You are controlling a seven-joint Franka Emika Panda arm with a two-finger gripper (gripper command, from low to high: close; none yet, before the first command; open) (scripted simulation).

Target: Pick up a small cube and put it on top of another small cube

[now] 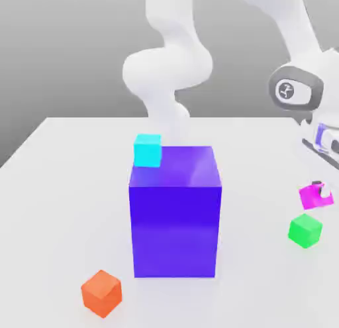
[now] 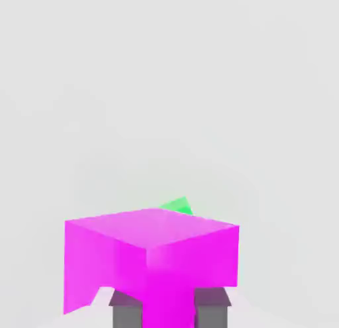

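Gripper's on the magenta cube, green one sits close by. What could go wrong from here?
1. In the hand view the fingers hold the magenta cube near one corner, so it could twist or slip when lifted.
2. The green cube sits just beyond it; a low carry could knock it away.
3. Both cubes are small, so a slightly off-centre release could let the magenta one topple off.

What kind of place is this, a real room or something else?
Probably a simulated tabletop for block stacking: a plain white table, flat grey backdrop, and glossy blocks such as the big blue-purple block and orange cube.
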